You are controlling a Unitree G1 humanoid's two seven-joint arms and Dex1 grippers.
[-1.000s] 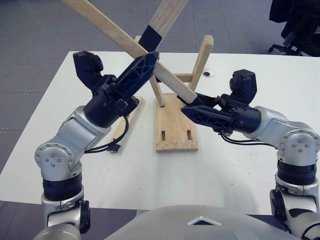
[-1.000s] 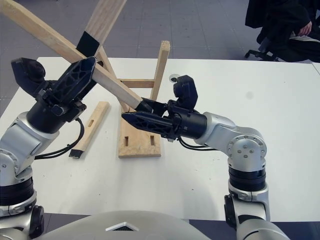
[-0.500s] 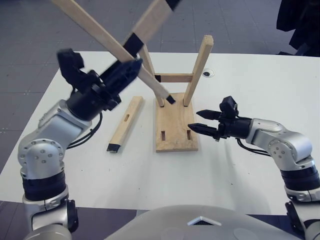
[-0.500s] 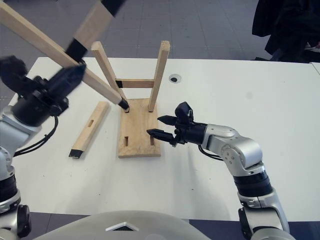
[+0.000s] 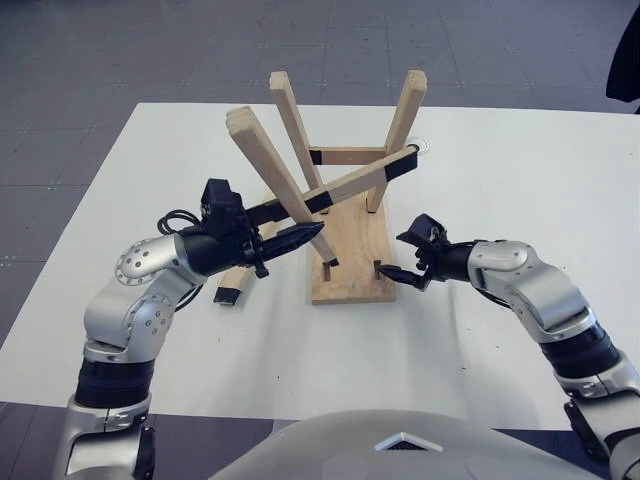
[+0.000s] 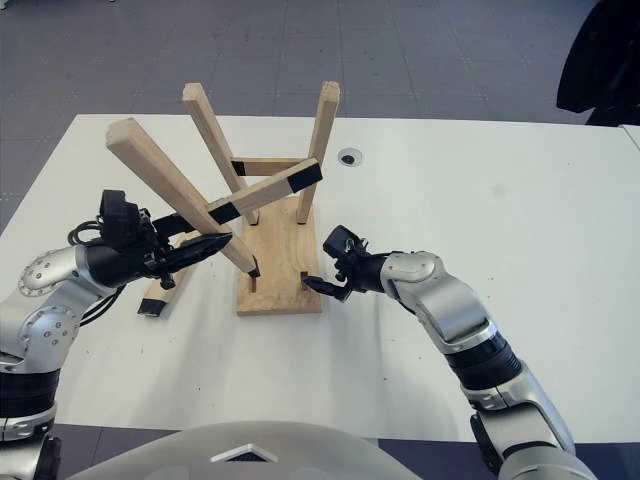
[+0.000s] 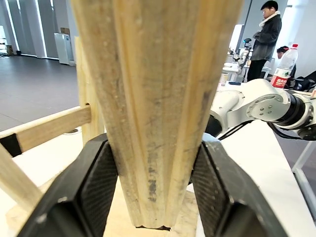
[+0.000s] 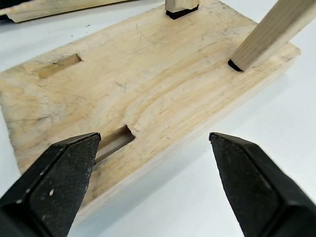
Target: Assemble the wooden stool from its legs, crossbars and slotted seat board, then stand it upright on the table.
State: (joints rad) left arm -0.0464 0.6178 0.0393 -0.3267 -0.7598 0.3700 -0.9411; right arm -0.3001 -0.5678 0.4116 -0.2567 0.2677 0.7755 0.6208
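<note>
The slotted seat board [image 5: 350, 262] lies flat on the white table. Two legs [image 5: 291, 125] [image 5: 404, 112] stand in its far slots, with a crossbar [image 5: 348, 156] between them. My left gripper [image 5: 300, 238] is shut on a third leg [image 6: 165, 180] that has a black-taped wooden piece [image 5: 360, 178] joined across it. The leg's black tip hangs just over the board's near left slot [image 8: 59, 65], which is empty. In the left wrist view both fingers [image 7: 98, 182] clamp the leg [image 7: 158, 98]. My right gripper [image 5: 400, 262] is open at the board's right edge, beside the near right slot [image 8: 116, 140].
A loose wooden leg [image 6: 160, 295] with a slot in it lies on the table left of the board, partly under my left arm. A round cable hole [image 6: 347, 157] sits behind the stool parts. Bare table spreads to the right and front.
My left arm has swung the held leg down from high over the table to the board's near left slot. My right gripper let go of the leg's end, opened and dropped to the board's right edge.
</note>
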